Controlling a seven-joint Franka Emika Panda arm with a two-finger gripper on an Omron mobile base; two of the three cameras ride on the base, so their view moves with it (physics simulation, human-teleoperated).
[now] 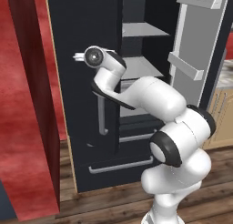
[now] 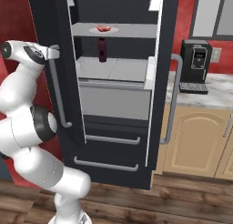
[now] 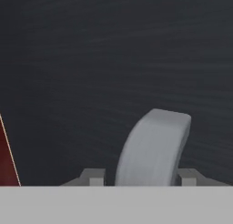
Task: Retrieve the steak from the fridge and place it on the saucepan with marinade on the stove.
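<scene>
A tall charcoal-black fridge (image 1: 86, 82) stands with its right door (image 1: 200, 45) swung open, showing pale grey shelves (image 1: 141, 31) inside and 2 grey door racks (image 1: 185, 66) on the open door's inner face. A grey vertical bar handle (image 1: 101, 120) runs down the partly open left door, and 2 lower drawers (image 1: 120, 166) carry horizontal grey bars. The white arm (image 1: 159, 100) rises from the lower right and bends left across the fridge front, its wrist (image 1: 98, 58) at the top of the bar handle. A red wall (image 1: 27, 104) fills the left side. Beige cabinets (image 1: 223, 118) sit at far right, above a wooden floor (image 1: 113, 205).
</scene>
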